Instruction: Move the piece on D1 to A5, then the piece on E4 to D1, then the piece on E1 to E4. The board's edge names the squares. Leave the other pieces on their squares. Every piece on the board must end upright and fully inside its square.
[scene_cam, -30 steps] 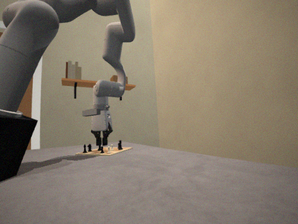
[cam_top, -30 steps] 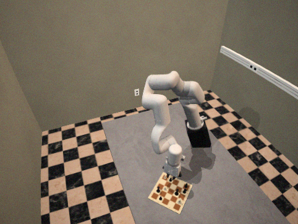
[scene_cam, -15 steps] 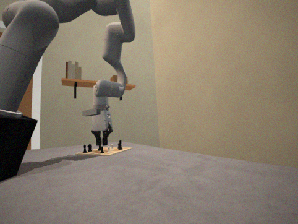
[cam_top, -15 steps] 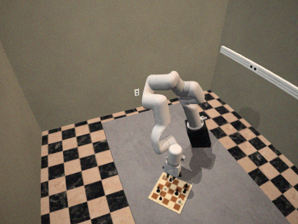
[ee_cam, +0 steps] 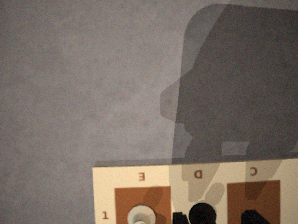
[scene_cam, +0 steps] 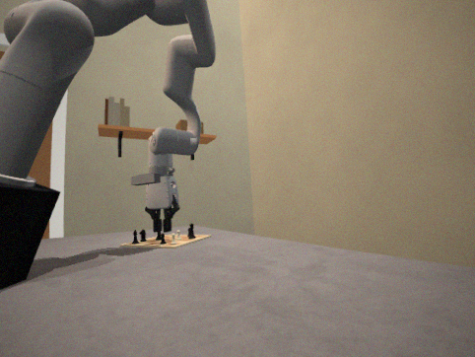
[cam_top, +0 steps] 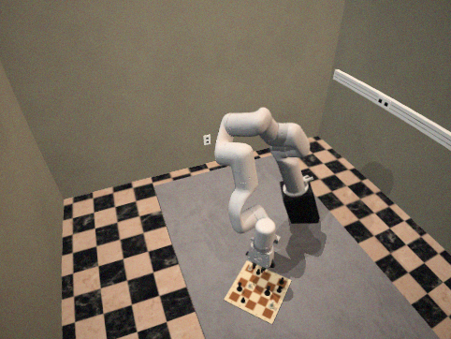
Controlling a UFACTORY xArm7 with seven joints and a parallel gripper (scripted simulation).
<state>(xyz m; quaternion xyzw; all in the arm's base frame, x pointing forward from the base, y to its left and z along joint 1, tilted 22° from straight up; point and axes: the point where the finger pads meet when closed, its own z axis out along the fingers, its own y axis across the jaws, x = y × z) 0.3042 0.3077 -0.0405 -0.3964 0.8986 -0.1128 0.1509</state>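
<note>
The small chessboard point(cam_top: 257, 290) lies on the grey mat; it also shows in the exterior view point(scene_cam: 168, 241). My gripper point(cam_top: 260, 268) point(scene_cam: 162, 228) stands upright at the board's near-robot corner, low over it. In the wrist view the fingers stand partly open on either side of a black piece point(ee_cam: 202, 214) on D1, and I cannot tell whether they touch it. A white piece point(ee_cam: 141, 217) stands upright on E1 beside it. A black piece point(cam_top: 240, 287) stands near the board's left edge, apparently on E4.
Several other black and white pieces stand on the board, such as a black one point(cam_top: 282, 281) near the right corner and a white one point(cam_top: 272, 304) lower down. The arm's black base point(cam_top: 300, 206) stands behind the board.
</note>
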